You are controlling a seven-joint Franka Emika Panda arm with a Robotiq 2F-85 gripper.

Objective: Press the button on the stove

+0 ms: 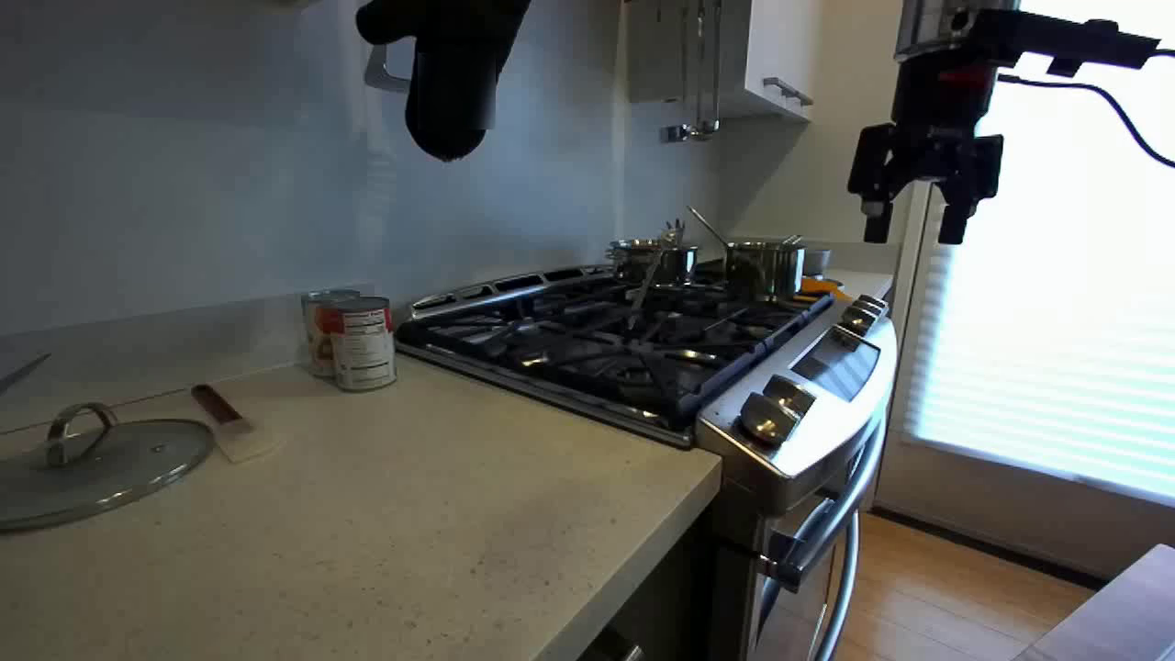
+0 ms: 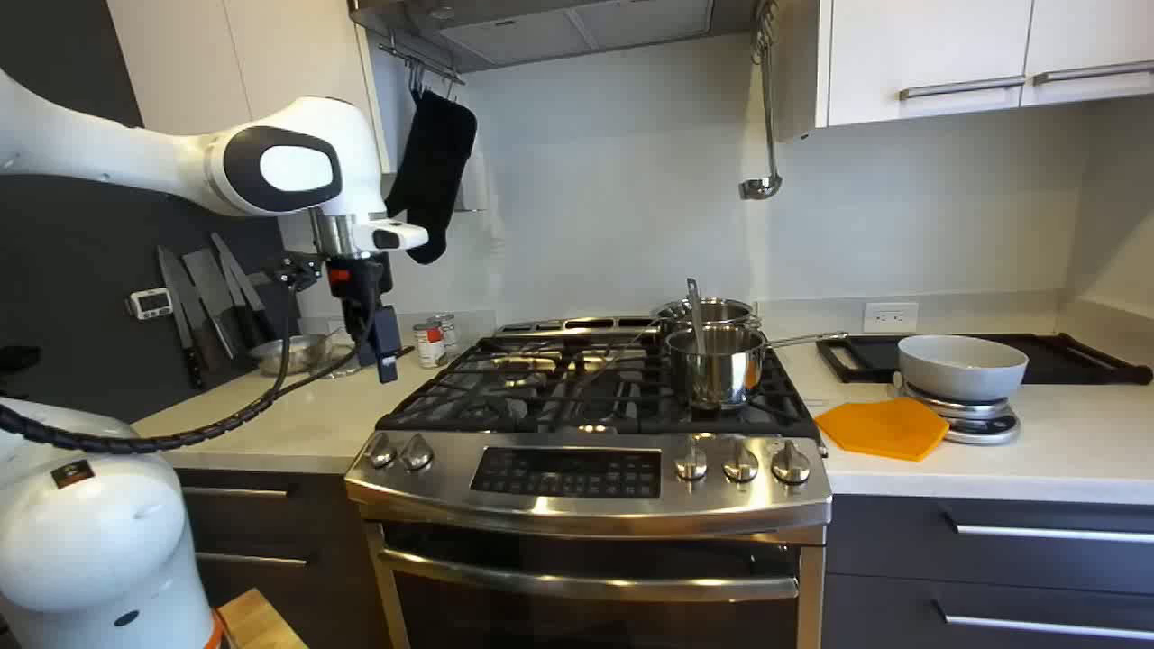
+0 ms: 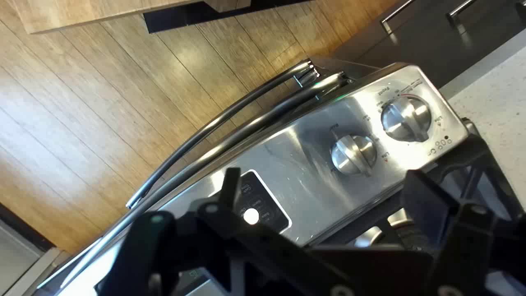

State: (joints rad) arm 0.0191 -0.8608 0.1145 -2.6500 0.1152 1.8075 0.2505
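Observation:
The stove (image 2: 410,487) is a wide stainless-steel range with black grates, and it shows in both exterior views (image 1: 734,418). Its slanted front strip holds a black control panel (image 2: 566,472) of small buttons, with knobs on both sides (image 2: 691,461). In the wrist view, one end of the panel (image 3: 269,209) shows behind a finger, with two knobs (image 3: 353,154) beyond; the rest is covered by the gripper. My gripper (image 1: 915,229) is open and empty, fingers pointing down, in the air above stove height and apart from it. Its fingers stand wide apart in the wrist view (image 3: 323,174).
Two steel pots (image 2: 717,370) stand on the right-hand grates. An orange pad (image 2: 883,428) and a bowl (image 2: 963,365) on a scale lie right of the stove. Cans (image 1: 363,344) and a glass lid (image 1: 138,468) sit on the counter. An oven mitt (image 2: 435,171) hangs behind the arm.

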